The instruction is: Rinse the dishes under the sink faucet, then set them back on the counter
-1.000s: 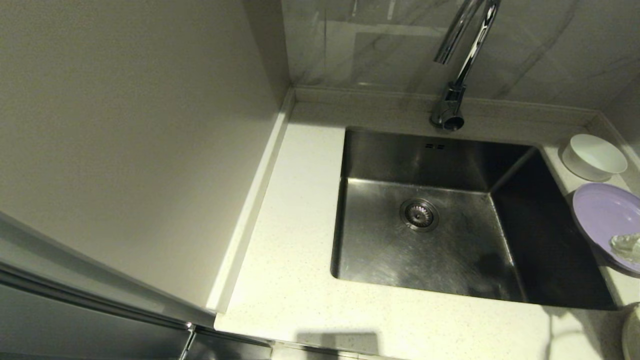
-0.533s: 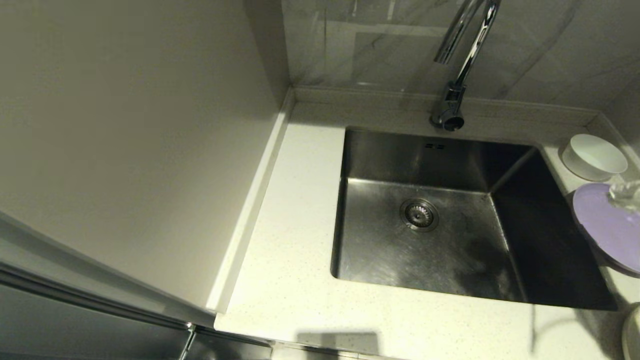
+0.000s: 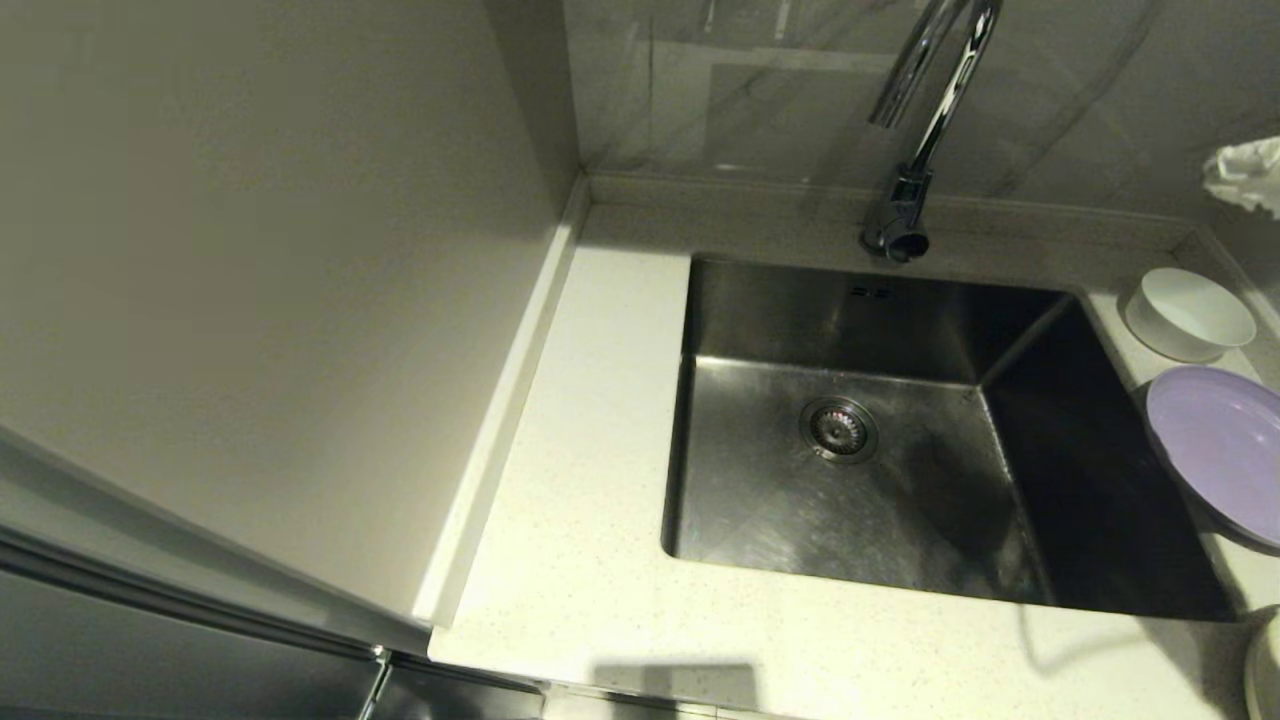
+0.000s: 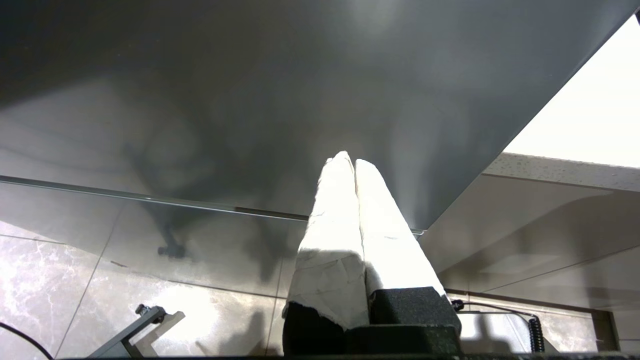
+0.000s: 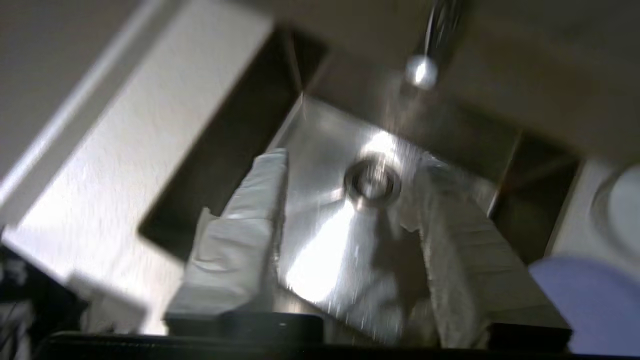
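- Since a second ago our right gripper (image 3: 1245, 175) has climbed from over the lilac plate (image 3: 1215, 450) to high at the right edge of the head view, above the white bowl (image 3: 1188, 312).
- We judge the task about finished: the sink (image 3: 900, 500) holds no dish, and no water shows at the faucet (image 3: 915, 130).
- All three dishes sit on the bench (image 3: 600, 420) right of the basin: bowl rearmost, lilac plate overhanging the sink rim, and a sliver of cream plate (image 3: 1266, 670) at the corner.
- Right fingers (image 5: 240, 240) stand parted with nothing between them; the lilac plate lies below and off to one side, well apart.
- Left gripper (image 4: 355, 170) is parked low beside the cabinet, fingers pressed together, empty.
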Tool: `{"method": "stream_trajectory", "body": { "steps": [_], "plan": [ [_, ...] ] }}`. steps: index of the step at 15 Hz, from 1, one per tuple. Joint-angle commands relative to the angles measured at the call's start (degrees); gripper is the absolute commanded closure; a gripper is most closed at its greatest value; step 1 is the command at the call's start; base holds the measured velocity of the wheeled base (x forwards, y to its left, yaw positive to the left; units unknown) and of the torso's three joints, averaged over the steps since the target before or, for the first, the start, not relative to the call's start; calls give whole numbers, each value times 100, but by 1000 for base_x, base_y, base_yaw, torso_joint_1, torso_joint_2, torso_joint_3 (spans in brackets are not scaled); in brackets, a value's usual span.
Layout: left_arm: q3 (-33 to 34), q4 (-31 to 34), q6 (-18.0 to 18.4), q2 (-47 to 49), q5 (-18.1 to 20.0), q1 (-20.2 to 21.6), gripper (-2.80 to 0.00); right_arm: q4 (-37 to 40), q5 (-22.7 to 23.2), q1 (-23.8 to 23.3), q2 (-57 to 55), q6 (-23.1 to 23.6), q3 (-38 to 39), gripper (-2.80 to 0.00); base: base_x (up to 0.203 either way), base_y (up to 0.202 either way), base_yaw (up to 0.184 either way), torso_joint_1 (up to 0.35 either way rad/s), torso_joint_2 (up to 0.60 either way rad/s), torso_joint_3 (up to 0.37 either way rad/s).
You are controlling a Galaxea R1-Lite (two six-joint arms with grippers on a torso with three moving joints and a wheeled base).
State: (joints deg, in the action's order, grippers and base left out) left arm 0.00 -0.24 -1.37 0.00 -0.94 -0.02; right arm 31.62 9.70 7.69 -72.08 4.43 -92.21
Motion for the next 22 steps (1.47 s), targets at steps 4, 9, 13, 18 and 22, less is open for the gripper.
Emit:
{"method": "stream_trajectory", "body": {
  "steps": [4,9,13,18,22],
  "plan": [
    [0,-2,-4,-9,-3,2,0,-3528,184,26,1155,-9,1400,0,0,0,0,0,0,0],
    [0,-2,-4,-9,-3,2,0,-5044,256,-59,3180,-648,3839,0,0,0,0,0,0,0],
    [0,-2,-4,-9,-3,2,0,-5115,-26,-109,4727,-774,5997,0,0,0,0,0,0,0],
    [0,-2,-4,-9,-3,2,0,-2995,-648,-284,5641,-774,7329,0,0,0,0,0,0,0],
    [0,-2,-4,-9,-3,2,0,-2698,-743,-311,5677,-716,8115,0,0,0,0,0,0,0]
  ]
}}
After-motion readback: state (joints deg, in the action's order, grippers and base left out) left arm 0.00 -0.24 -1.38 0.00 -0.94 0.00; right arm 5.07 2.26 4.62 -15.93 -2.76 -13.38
